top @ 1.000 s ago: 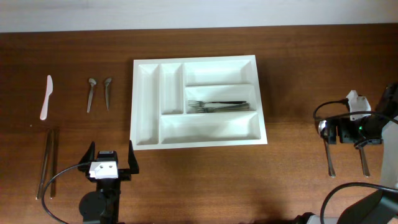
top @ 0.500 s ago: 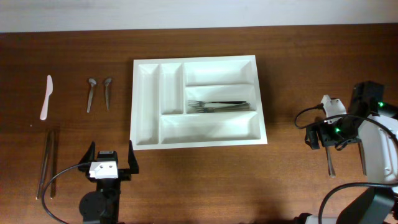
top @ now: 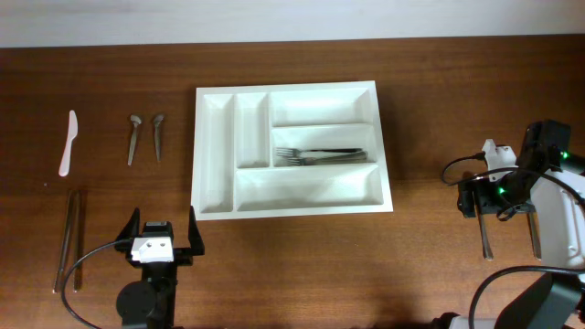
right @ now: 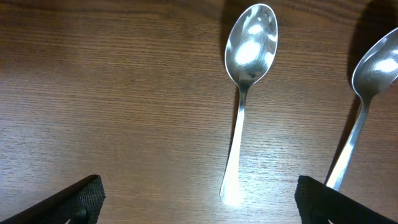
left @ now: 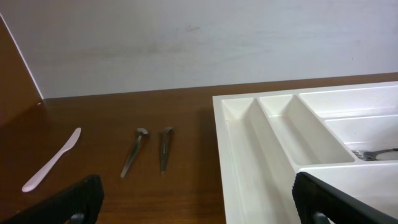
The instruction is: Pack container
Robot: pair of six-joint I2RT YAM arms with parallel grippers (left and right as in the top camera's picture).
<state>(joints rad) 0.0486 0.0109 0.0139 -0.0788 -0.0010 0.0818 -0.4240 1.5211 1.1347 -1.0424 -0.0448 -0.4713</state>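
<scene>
Container (top: 311,187) wht, spoons (right: 249,50) silver, tbl (top: 439,91) brown w/ wood grain.

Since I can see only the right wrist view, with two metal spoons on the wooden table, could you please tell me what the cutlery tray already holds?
Observer: The large white rectangular plastic cutlery tray holds only metal forks, in its middle long compartment.
Operator: Thanks; is more cutlery waiting elsewhere?
Observer: Yes, left of the tray lie two small metal spoons, a white plastic knife and two thin metal sticks.
Operator: And the other arm?
Observer: The left gripper stands open, empty, near the tray's front-left corner.
</scene>
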